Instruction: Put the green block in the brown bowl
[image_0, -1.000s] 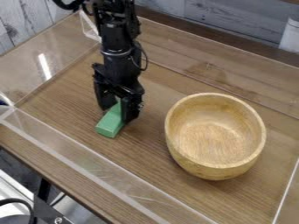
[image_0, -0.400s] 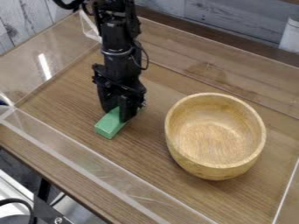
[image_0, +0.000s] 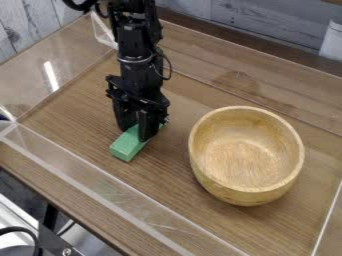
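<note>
- Green and flat, the small elongated rectangular block (image_0: 130, 144) lies on the wooden tabletop (image_0: 80, 105), with its near end pointing toward the front-left and its far end tucked under the robot's tool.
- Black and upright, the robot arm (image_0: 132, 40) comes straight down from the top of the view, and its black two-fingered claw (image_0: 139, 126) points at the table.
- The claw's fingers sit on either side of the block's far end, drawn in against its sides, so the claw is pinching the green block.
- The block's near end rests on the table surface; whether the gripped end is raised at all cannot be told from this angle.
- Light tan with visible grain, the round thick-walled wooden bowl (image_0: 247, 154) stands to the right of the claw, near it but not touching it or the block.
- The bowl's hollow shows only its own wood.
- Clear acrylic walls (image_0: 80, 215) run around the edge of the table, with one along the front and one along the left side.
- The block sits between the left wall and the bowl, closer to the bowl.
</note>
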